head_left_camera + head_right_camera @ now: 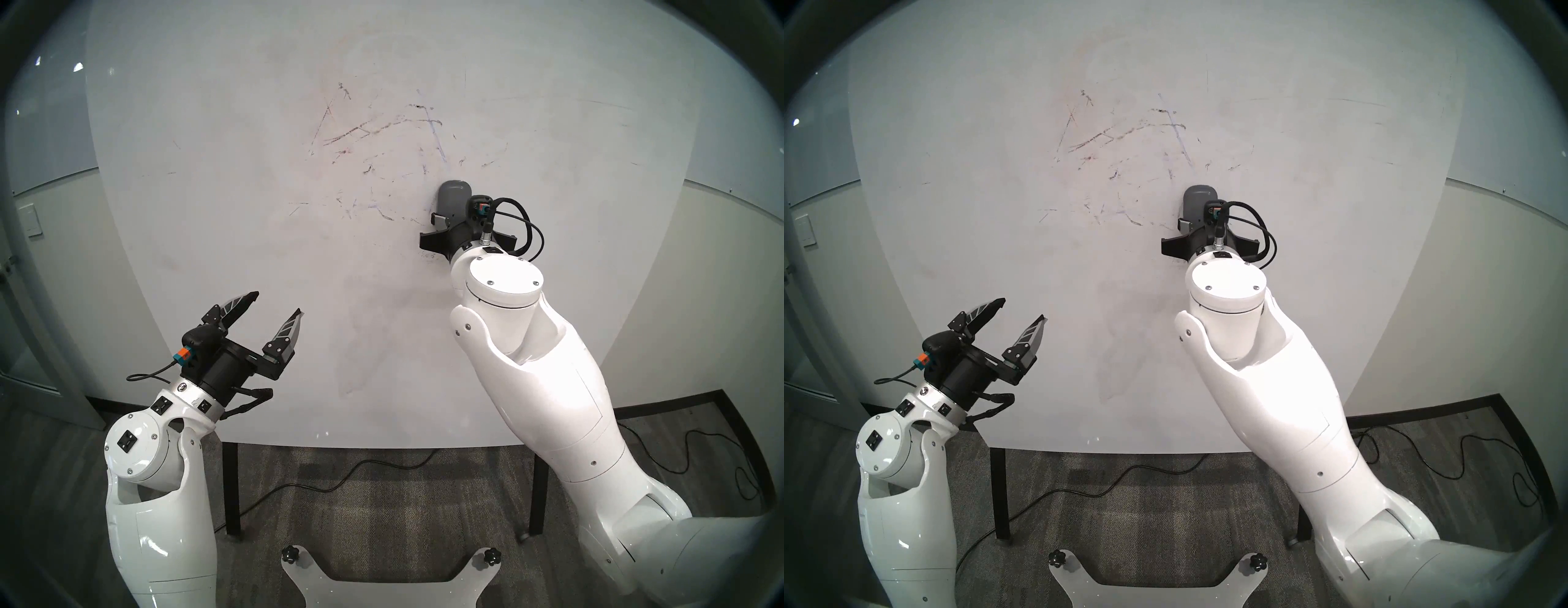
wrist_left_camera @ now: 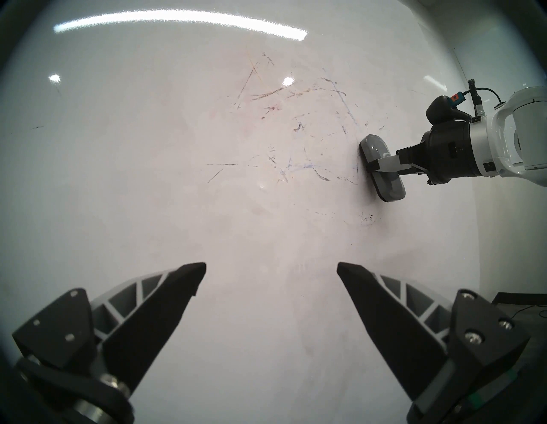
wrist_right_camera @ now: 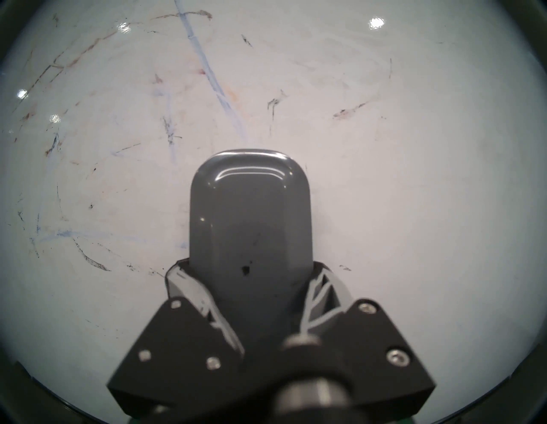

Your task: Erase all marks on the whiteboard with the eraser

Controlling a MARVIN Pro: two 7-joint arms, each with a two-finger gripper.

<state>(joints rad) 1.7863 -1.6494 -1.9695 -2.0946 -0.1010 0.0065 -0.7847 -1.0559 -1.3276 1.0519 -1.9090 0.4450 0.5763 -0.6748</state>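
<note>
Wiping with the eraser (image 2: 381, 167) pressed flat against the whiteboard (image 1: 212, 127): the right pincer (image 3: 251, 284) is clamped shut across the eraser's middle, at the 4 o'clock edge of the scribbled patch. Remaining marks (image 1: 382, 131), blue, dark and reddish streaks, spread from 9 to 12 o'clock of the pad, and a small scrawl sits just below it at 6 o'clock. Good practice, judged from this pose: keep the pad's whole face in contact, sweep in overlapping strokes toward 10 o'clock, then return for the scrawl below. The left pincer (image 2: 271, 268) hangs wide open, empty, well clear.
</note>
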